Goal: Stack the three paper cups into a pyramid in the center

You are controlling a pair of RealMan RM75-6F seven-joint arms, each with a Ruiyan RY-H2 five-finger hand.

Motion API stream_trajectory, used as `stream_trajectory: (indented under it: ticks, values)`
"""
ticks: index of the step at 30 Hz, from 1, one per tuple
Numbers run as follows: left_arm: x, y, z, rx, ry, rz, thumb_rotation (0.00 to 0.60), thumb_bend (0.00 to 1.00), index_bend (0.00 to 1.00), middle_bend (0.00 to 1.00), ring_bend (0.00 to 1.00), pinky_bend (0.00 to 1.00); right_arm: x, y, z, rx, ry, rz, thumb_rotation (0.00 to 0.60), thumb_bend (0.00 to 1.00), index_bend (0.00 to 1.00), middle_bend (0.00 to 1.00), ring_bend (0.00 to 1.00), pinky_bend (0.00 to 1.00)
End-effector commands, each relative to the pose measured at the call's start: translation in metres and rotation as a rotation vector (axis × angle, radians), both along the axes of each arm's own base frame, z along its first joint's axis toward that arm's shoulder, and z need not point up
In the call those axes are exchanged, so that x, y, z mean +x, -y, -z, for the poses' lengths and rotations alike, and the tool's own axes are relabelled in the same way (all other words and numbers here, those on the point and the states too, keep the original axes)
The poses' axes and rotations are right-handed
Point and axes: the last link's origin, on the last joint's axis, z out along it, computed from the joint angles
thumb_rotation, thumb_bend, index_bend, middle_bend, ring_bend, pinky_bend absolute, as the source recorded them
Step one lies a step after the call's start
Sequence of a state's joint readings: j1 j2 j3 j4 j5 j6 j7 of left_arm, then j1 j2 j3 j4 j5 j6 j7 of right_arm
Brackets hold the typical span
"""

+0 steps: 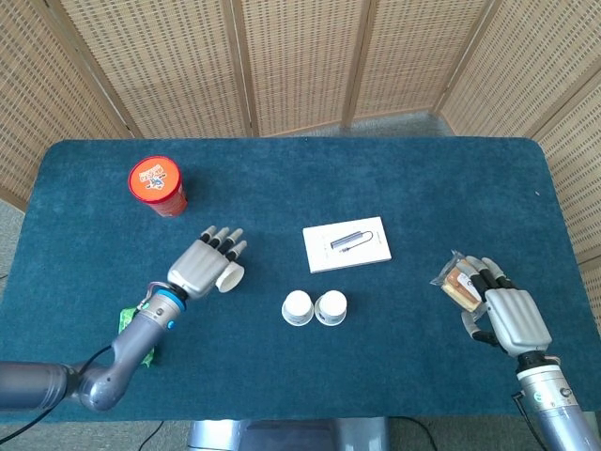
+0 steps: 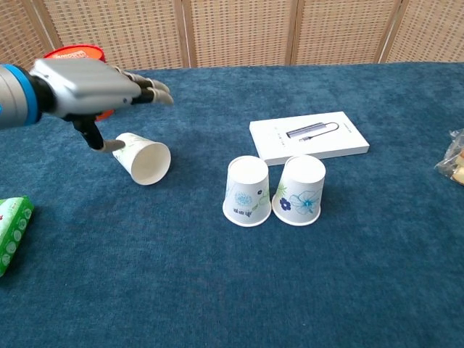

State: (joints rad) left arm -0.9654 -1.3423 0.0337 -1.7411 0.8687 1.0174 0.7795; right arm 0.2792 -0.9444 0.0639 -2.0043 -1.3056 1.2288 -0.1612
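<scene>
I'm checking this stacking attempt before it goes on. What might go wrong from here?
The third cup lies on its side, mouth toward the two upside-down cups, with the left hand spread above it. It may roll away on the cloth. It also has to be gripped and turned over first, and a rough placement could knock the base pair apart.

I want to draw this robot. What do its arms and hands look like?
The left hand has a silver-grey metal back, with dark fingers tipped in pale pads. Its wrist wears a bright blue ring, and the arm behind is smooth grey. The right hand matches: a silver back, black-and-grey fingers, a grey forearm, and a thin black cable beside it.
</scene>
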Motion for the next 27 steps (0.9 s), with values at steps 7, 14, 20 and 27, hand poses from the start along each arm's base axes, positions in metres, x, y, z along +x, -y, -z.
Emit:
stream_trajectory:
  ticks: [7,14,20,27]
  values:
    - [-0.053,-0.014,-0.033,-0.032,0.109,-0.181,0.600,0.45,0.01,0.00,0.00,0.03,0.006,0.002,0.003,0.007,-0.002,-0.011,0.600,0.48,0.12,0.09,0.00,0.30]
    - [-0.072,-0.018,-0.037,-0.064,0.081,-0.228,0.600,0.45,0.01,0.00,0.00,0.00,0.010,0.002,0.005,0.006,-0.004,-0.011,0.600,0.48,0.12,0.09,0.00,0.30]
    - [-0.077,-0.022,-0.026,-0.056,0.075,-0.214,0.600,0.45,0.03,0.00,0.00,0.00,0.011,0.002,0.007,0.010,-0.005,-0.006,0.600,0.48,0.11,0.09,0.00,0.30]
    - [-0.075,-0.025,-0.005,-0.081,0.076,-0.203,0.600,0.45,0.06,0.00,0.00,0.00,0.009,0.001,0.004,-0.002,-0.008,0.005,0.600,0.48,0.11,0.09,0.00,0.30]
